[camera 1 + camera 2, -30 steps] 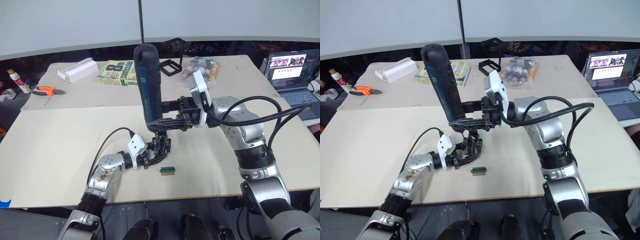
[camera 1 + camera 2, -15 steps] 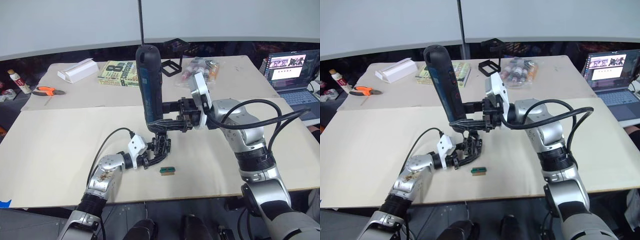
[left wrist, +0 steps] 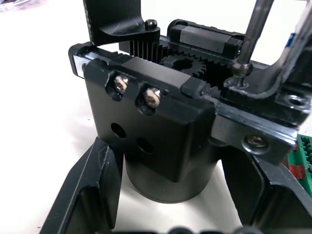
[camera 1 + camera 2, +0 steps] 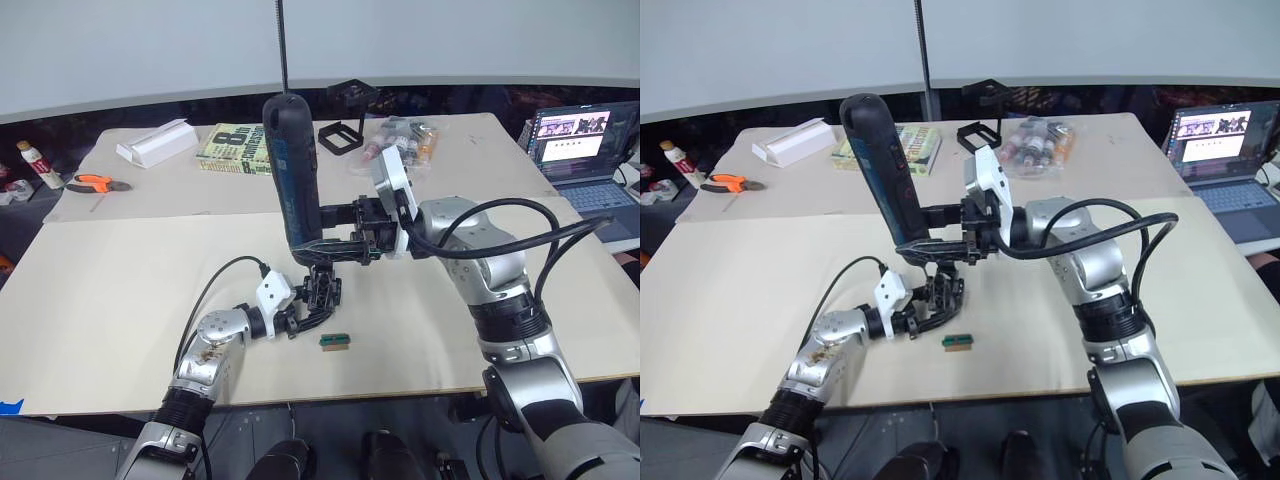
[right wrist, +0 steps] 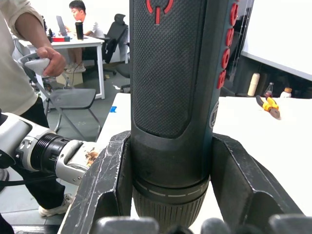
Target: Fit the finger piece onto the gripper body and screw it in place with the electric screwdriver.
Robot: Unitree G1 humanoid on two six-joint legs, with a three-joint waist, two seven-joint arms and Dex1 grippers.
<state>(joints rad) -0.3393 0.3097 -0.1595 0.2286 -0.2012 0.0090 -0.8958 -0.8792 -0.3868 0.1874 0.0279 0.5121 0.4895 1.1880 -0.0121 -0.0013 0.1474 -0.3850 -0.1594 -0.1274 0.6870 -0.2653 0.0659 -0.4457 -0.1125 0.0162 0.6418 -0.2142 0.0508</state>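
The gripper body (image 4: 322,290), a chunky black block with gears and racks on top, rests on the table, and my left gripper (image 4: 303,313) is shut on it. In the left wrist view its fingers (image 3: 90,192) flank the body (image 3: 151,131). My right gripper (image 4: 338,243) is shut on the electric screwdriver (image 4: 293,165), held upright above the body. The thin bit (image 3: 252,34) stands on a screw (image 3: 237,80) in a black wedge that looks like the finger piece (image 3: 280,83), lying on top of the body. In the right wrist view the fingers (image 5: 109,180) clamp the screwdriver's barrel (image 5: 170,73).
A small green-and-brown block (image 4: 334,341) lies just in front of the body. Farther back are a book (image 4: 236,147), a white box (image 4: 155,140), a black square frame (image 4: 340,135), a bag of bottles (image 4: 405,140), orange pliers (image 4: 90,181) and a laptop (image 4: 580,140). A person (image 5: 19,73) stands nearby.
The screwdriver's top has leaned slightly to the left and my right wrist has shifted a little left. The left gripper and the gripper body have stayed put.
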